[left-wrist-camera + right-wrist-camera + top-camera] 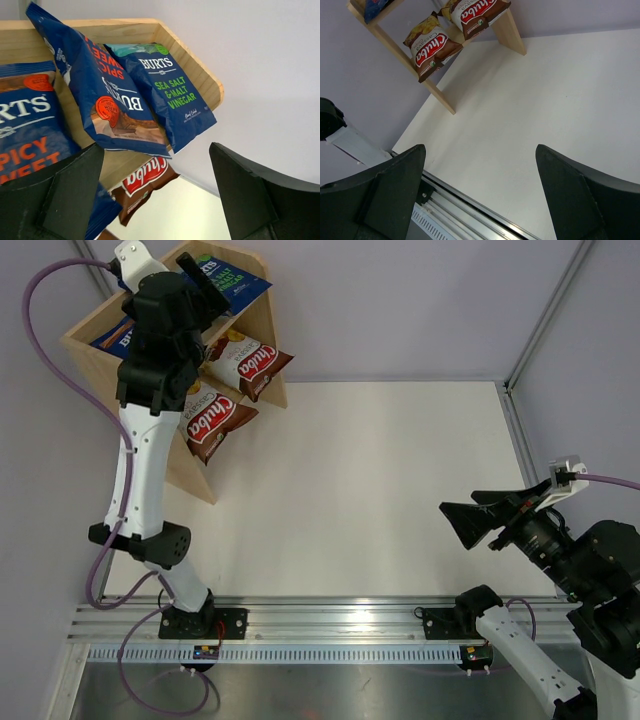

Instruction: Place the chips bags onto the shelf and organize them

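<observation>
The wooden shelf (100,355) stands at the far left corner. Three blue Burts chips bags lie on its top tier: one at the left (25,130), a red-label one in the middle (107,100) and a green-label one (170,95) at the right end. Two brown Chuba bags (250,362) (212,420) rest on the lower tier, their ends hanging over the edge. My left gripper (157,150) hovers open just above the top tier, nothing between its fingers. My right gripper (480,147) is open and empty, raised over the table's right side (465,520).
The white table (380,470) stretches between the shelf and my right arm. An aluminium rail (330,615) with both arm bases runs along the near edge. Pale walls close in the back and right sides. A purple cable (40,300) loops left of the shelf.
</observation>
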Controlling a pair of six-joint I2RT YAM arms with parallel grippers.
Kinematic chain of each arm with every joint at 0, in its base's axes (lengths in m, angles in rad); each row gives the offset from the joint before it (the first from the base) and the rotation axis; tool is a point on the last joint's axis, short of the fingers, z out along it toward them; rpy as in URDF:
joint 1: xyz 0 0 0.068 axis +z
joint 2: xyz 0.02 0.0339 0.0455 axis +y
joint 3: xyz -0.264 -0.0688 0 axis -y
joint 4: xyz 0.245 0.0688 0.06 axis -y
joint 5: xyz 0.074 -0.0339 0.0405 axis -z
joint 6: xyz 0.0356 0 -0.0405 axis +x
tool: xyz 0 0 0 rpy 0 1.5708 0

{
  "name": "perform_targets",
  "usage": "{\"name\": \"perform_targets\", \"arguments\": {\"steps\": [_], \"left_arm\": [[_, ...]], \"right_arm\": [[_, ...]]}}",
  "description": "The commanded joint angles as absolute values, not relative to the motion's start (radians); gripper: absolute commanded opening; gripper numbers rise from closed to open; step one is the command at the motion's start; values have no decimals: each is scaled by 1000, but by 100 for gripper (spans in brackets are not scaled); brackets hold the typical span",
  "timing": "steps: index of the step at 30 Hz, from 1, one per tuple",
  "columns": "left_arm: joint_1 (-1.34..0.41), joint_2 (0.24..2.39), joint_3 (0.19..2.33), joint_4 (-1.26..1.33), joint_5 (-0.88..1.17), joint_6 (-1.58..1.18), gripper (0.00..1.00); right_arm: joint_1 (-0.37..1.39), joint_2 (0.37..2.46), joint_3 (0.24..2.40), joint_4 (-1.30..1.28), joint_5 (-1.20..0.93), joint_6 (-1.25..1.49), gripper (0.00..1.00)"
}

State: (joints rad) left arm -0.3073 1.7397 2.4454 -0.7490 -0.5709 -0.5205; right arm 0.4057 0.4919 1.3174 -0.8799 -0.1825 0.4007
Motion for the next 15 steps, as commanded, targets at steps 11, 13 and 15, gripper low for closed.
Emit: {"name": "perform_targets", "arguments": {"steps": [11,13,15], "left_arm": [[-266,1569,2445,-782,-557,-409,62],[-206,1600,2444,-756,-453,-426,57],[-175,1653,2451,-733,-393,-433,47]], "right_arm": [[405,505,1322,-830,-233,410,99],[405,503,1321,-830,-238,411,99],[403,502,1318,-828,-242,414,99]]}}
